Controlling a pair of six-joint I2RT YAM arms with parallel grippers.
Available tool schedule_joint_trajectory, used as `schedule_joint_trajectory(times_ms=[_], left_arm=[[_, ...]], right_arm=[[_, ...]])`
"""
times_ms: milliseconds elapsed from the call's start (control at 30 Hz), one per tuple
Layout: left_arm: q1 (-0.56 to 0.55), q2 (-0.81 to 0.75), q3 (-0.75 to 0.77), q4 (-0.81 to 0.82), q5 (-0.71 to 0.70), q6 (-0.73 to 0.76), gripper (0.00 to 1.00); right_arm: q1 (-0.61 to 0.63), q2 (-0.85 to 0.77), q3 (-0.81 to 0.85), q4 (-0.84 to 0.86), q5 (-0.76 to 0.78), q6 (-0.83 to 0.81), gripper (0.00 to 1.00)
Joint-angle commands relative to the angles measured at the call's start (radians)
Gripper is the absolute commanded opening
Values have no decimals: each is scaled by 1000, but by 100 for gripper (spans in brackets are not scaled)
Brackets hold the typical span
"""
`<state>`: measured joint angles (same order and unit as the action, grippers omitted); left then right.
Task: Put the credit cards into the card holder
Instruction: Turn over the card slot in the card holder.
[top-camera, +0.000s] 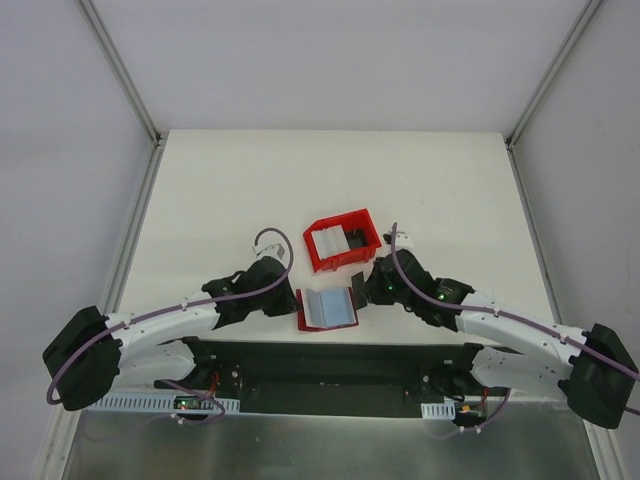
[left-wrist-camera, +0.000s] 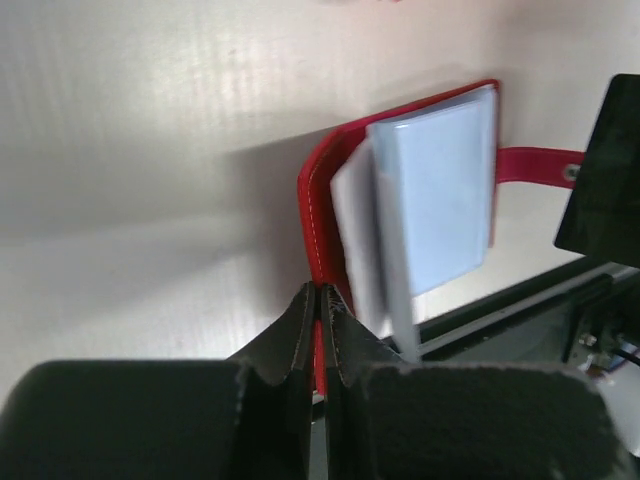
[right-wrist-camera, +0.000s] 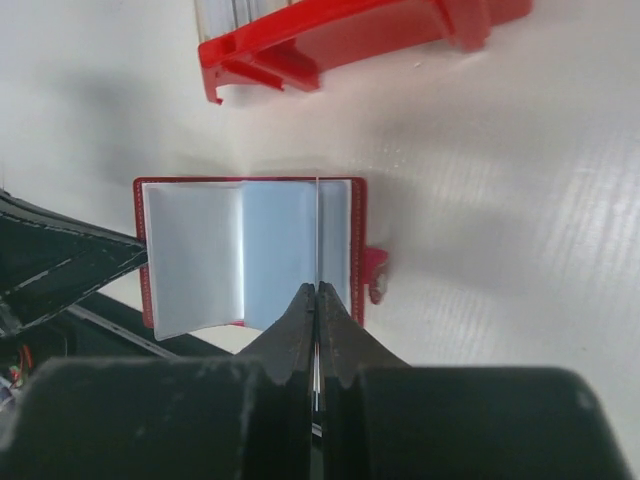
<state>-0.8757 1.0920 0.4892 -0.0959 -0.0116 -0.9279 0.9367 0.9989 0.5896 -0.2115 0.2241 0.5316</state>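
Observation:
The red card holder (top-camera: 327, 308) lies open near the table's front edge, its pale blue-grey pockets facing up. My left gripper (top-camera: 293, 300) is shut on its left red edge, as the left wrist view (left-wrist-camera: 320, 292) shows; there the pockets (left-wrist-camera: 440, 190) and the closing tab (left-wrist-camera: 535, 165) are clear. My right gripper (right-wrist-camera: 317, 290) is shut on a thin black credit card (right-wrist-camera: 317, 225), seen edge-on, standing over the right half of the holder (right-wrist-camera: 200, 250). More credit cards, whitish (top-camera: 326, 243) and dark (top-camera: 355, 238), lie in the red bin.
The red plastic bin (top-camera: 330, 262) stands just behind the holder and also shows in the right wrist view (right-wrist-camera: 350, 35). The black base plate (top-camera: 330, 365) of the arms borders the holder's near side. The two grippers are close together over the holder.

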Motion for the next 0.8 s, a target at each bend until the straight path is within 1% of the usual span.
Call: schedule_joint_trajectory(times_ms=[0,100,200,333,600,767], left_arm=[[7,-24,-52,-71,-76,-19,0],[11,-14,-77,-73,-77,-28,0],[11,3,-83,-71,-82,-31,0],[12,14,-86,-71,-97,-29,0],[11,22,-84,-70,-99,-32,0],[11,13,-89,-67,-102,-42,0]], right_arm=[[13,85,-1,124,-108,28,0],[16,136,1,153,-124,39,0],[16,156,-7,153,-109,42,0],[14,165,-8,121,-97,31,0],[20,237,4,149,-149,48,0],[27,267,7,204,-184,57,0]])
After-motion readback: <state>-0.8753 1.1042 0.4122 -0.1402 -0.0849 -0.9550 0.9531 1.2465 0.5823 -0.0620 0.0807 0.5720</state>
